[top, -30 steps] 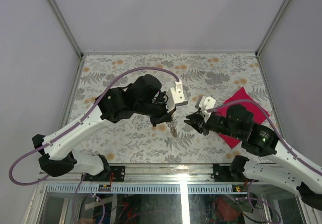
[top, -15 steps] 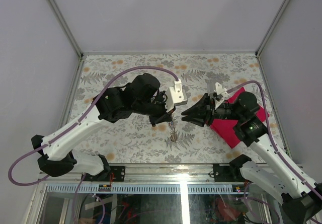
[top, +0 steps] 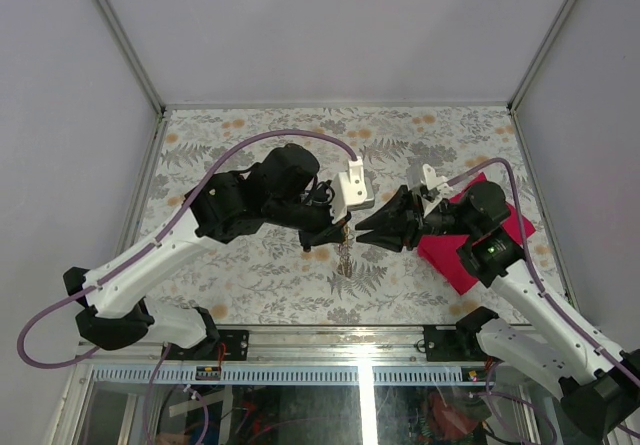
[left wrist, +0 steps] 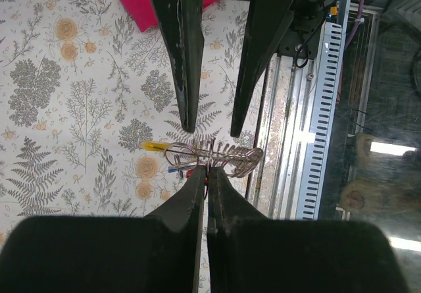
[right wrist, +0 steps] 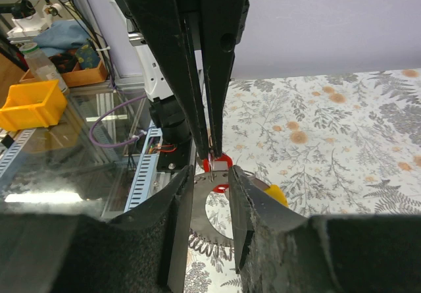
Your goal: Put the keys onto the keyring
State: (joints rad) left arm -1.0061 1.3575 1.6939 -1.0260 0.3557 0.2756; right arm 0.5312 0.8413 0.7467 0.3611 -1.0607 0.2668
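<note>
1. Already near the left gripper, the right gripper [top: 362, 233] has turned and come slightly closer to it since a second ago, and its jaws have spread wider; the left arm has hardly moved.
2. Left fingers are pinched tight and hold the small bunch up above the table [top: 250, 275]. The pinch seems to sit on the thin wire of the keyring, with the head of the red key [right wrist: 223, 160] just behind it.
3. Right fingers stand apart with a moderate gap, their tips just beside the ring, one to each side; they hold nothing yet.
4. The yellow key [left wrist: 153, 146] sticks out at one side of the ring; the short coiled chain hangs free.
5. I judge the ring very light, stiff and springy, of smooth thin wire; it will turn or slip easily if squeezed on its edge, so it is better taken across the flat of the loop, near the left pinch, and not by the floppy chain.
6. The keys look tiny and slippery; the coloured head is the widest part and the fairest place to grip.
</note>
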